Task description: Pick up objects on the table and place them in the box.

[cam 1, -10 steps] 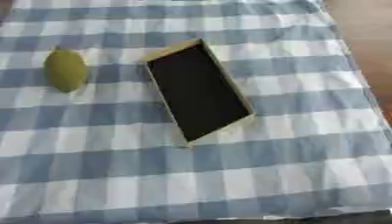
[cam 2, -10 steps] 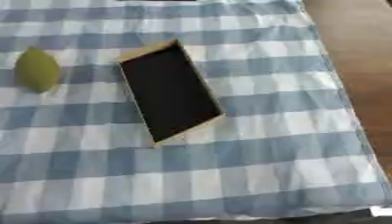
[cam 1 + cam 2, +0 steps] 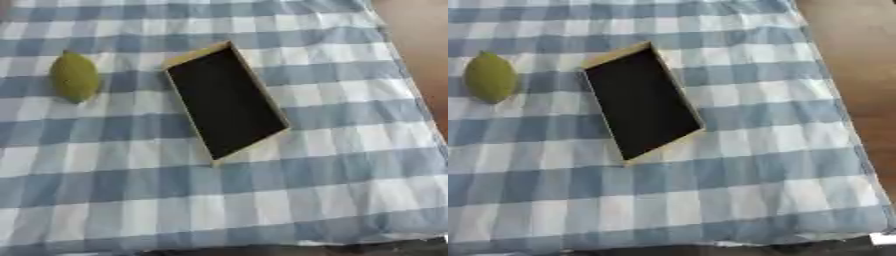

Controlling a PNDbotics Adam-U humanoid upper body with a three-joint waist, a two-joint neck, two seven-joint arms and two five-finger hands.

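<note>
No robot hand in view, green lemon-shaped fruit [image 3: 74,76] left of open box [image 3: 226,101], checked cloth [image 3: 332,190]

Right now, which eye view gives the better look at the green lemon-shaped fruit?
The left eye view: the green fruit sits well inside the picture on the checked cloth, left of the box. The right eye view shows it whole too, but closer to the left edge. No hand shows in either view.

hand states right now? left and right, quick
Left hand: not in either eye view, so its state cannot be told.
Right hand: not in view either, same.
The green fruit lies on the cloth beside the box, untouched.
</note>
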